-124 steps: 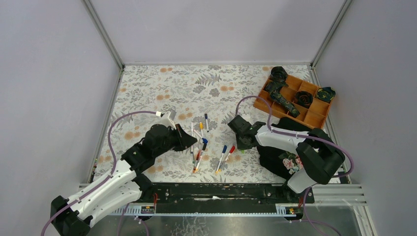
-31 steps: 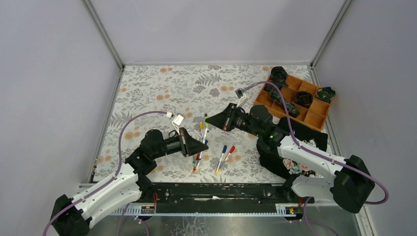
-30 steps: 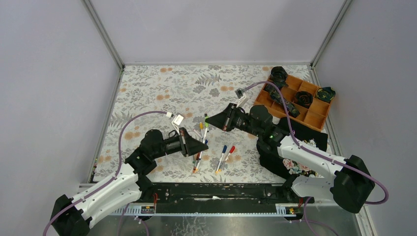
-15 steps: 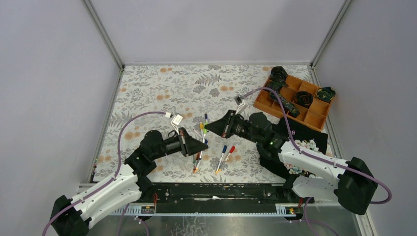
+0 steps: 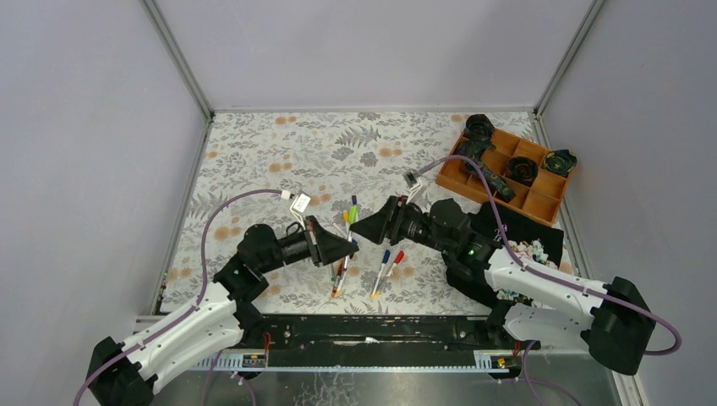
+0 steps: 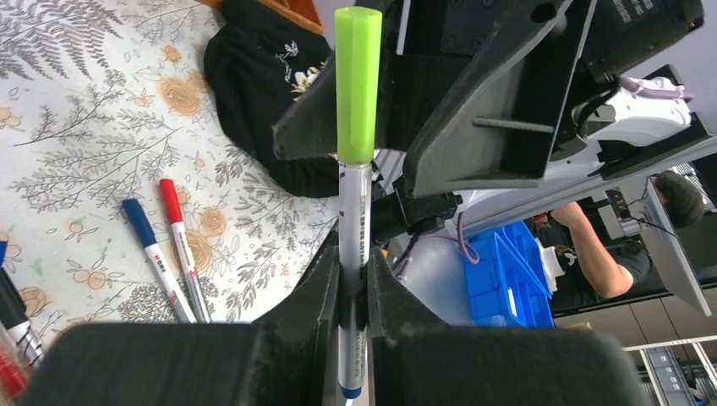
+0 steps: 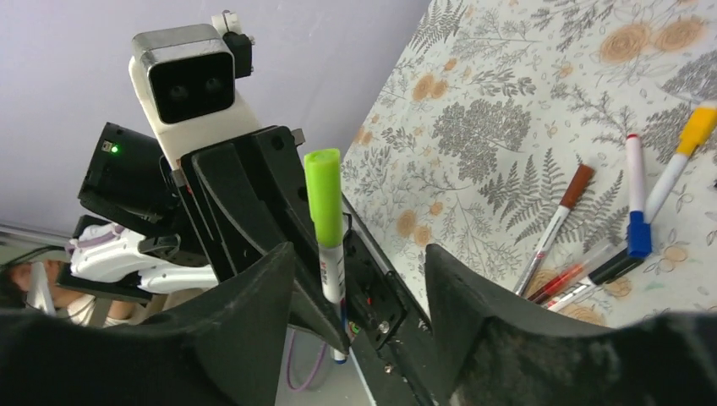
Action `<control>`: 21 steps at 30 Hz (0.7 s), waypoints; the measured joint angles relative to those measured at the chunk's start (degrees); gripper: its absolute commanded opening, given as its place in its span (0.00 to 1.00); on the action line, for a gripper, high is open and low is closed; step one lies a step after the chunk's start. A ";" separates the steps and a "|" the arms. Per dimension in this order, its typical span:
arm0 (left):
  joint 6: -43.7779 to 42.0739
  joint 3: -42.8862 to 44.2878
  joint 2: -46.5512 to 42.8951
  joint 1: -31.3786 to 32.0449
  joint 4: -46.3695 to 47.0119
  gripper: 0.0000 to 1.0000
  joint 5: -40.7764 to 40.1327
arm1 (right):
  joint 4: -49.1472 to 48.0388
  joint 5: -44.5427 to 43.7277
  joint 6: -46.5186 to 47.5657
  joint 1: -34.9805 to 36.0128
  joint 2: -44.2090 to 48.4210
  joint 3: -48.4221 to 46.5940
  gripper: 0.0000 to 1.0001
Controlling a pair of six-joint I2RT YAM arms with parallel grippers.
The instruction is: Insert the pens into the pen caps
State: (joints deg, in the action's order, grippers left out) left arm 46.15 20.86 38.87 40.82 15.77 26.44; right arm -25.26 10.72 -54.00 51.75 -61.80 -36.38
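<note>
My left gripper [image 5: 345, 246] [image 6: 353, 288] is shut on the white barrel of a pen [image 6: 355, 245] that stands up between its jaws. A lime-green pen cap [image 6: 357, 85] [image 7: 324, 199] [image 5: 353, 211] sits on that pen's top end. My right gripper [image 5: 365, 227] [image 7: 359, 288] faces it, open. Its fingers [image 7: 254, 313] stand to either side of the capped pen [image 7: 333, 275] without touching it. Several other pens lie on the floral mat: a blue-capped [image 6: 152, 245] and a red-capped one [image 6: 179, 237] side by side, also brown [image 7: 562, 216], blue [image 7: 634, 199] and yellow [image 7: 689, 139] ones.
An orange compartment tray [image 5: 545, 204] with dark objects stands at the back right. A black flowered cloth [image 5: 507, 254] lies under the right arm. More pens lie in a loose pile [image 5: 342, 272] just under the two grippers. Grey walls enclose the mat.
The right gripper has opened and let go of the green cap, which stays on the pen in the left gripper. The right arm has shifted left and nearer; the left arm hardly moved.
</note>
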 measured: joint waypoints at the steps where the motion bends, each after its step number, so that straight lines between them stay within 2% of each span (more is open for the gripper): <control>1: 0.11 0.00 -0.04 0.00 0.48 0.00 0.17 | 0.48 0.37 0.26 -0.28 0.00 -0.44 0.68; 7: 0.57 0.00 -1.16 0.00 1.57 0.00 1.38 | 0.96 4.33 1.51 -4.66 -0.28 -3.82 0.69; 11: 0.59 0.00 -1.53 0.00 1.55 0.00 1.95 | 0.35 8.33 1.95 -6.08 -2.47 -6.84 0.61; 14: 0.59 0.00 -1.73 0.00 1.55 0.00 2.32 | -0.04 11.15 2.56 -6.19 -4.92 -9.22 0.50; 18: 0.61 0.00 -1.88 0.00 1.53 0.00 2.60 | -0.39 14.67 3.34 -6.23 -7.56 -11.10 0.26; 21: 0.70 0.00 -1.95 0.00 1.55 0.00 2.58 | -0.57 16.96 3.67 -6.23 -8.52 -11.28 0.13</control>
State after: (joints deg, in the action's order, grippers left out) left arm 46.85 20.86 36.93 40.82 17.32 29.02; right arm -25.82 27.68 -50.33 45.52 -70.32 -47.66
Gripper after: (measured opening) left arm 0.071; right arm 0.243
